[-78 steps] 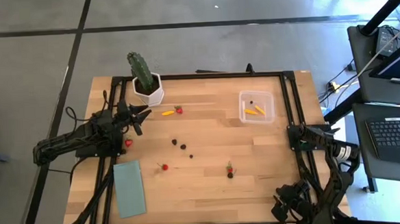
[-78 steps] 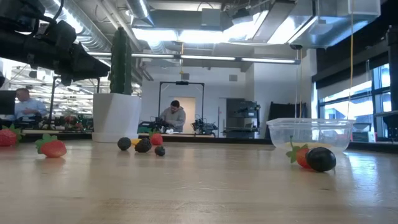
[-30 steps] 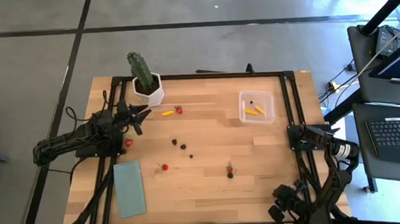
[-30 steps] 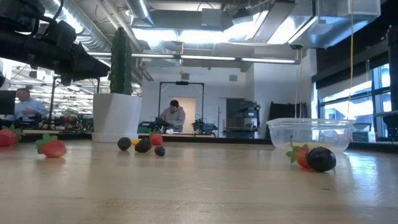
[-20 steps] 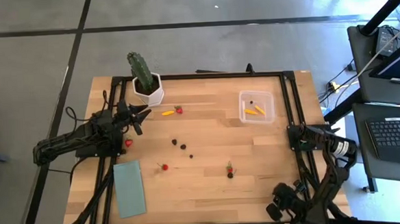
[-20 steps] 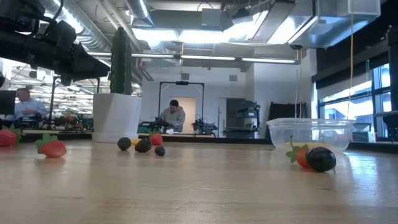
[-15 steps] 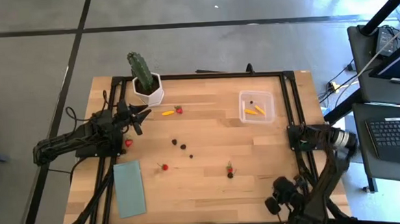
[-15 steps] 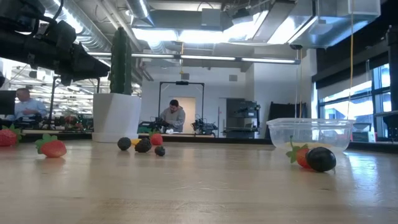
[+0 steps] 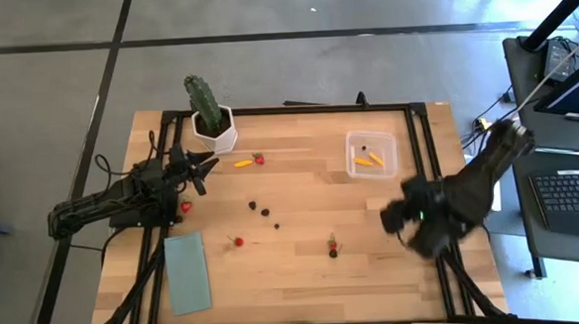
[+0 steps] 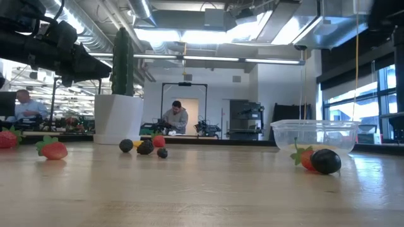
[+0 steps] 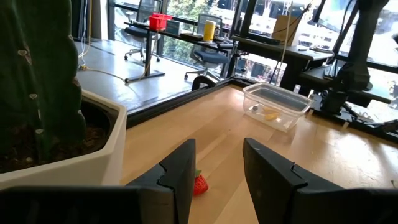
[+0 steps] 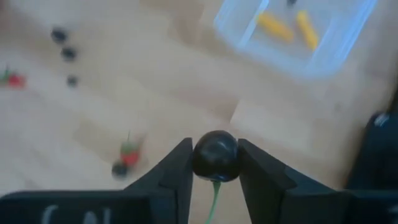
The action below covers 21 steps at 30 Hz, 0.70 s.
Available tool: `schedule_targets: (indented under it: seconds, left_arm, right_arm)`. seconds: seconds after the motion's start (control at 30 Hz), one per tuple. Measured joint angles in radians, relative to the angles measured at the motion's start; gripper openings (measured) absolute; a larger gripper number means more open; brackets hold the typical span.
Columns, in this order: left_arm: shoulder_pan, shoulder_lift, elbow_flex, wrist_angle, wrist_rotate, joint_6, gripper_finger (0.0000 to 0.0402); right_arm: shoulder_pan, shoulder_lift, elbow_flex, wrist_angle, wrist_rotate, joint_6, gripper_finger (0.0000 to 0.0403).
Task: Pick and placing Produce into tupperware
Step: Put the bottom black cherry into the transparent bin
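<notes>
My right gripper pinches a dark berry across its middle; light, smooth, likely slippery. Left gripper stands parted, empty.

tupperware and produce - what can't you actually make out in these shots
- Tupperware contents: the high view shows two yellow-orange pieces and a dark speck, too small to identify; in the low view the cloudy wall hides them.
- Right gripper, shut on a dark berry: in the high view motion blur smears it, so the berry is not visible there.
- Produce near the cactus pot: in the left wrist view, the left gripper's finger half covers the red strawberry piece.
</notes>
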<state>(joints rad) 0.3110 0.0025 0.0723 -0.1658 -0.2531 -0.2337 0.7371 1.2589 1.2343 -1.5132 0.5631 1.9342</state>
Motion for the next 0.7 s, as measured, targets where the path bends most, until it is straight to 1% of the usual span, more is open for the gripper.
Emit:
schedule_targets:
  seconds: [0.13,0.3,0.37,0.47,0.63,0.7]
  left_arm:
    - [0.000,0.000,0.000,0.000,0.000,0.000,0.0126]
    - [0.000,0.000,0.000,0.000,0.000,0.000,0.0126]
    - [0.000,0.000,0.000,0.000,0.000,0.000,0.0126]
    - [0.000,0.000,0.000,0.000,0.000,0.000,0.0126]
    - [0.000,0.000,0.000,0.000,0.000,0.000,0.0126]
    - [0.000,0.000,0.000,0.000,0.000,0.000,0.0126]
  right_arm:
    - [-0.210,-0.111,0.001,-0.003,0.012,-0.225,0.0112]
    - [-0.472,-0.177,0.001,0.035,0.005,-0.487,0.0113]
    - [-0.573,-0.182,0.002,0.073,-0.031,-0.593,0.0113]
    - [-0.711,-0.168,0.002,0.125,-0.113,-0.746,0.0113]
    - [-0.925,-0.116,0.002,0.170,-0.201,-0.962,0.0113]
    - [-1.009,-0.089,0.002,0.191,-0.257,-1.037,0.0112]
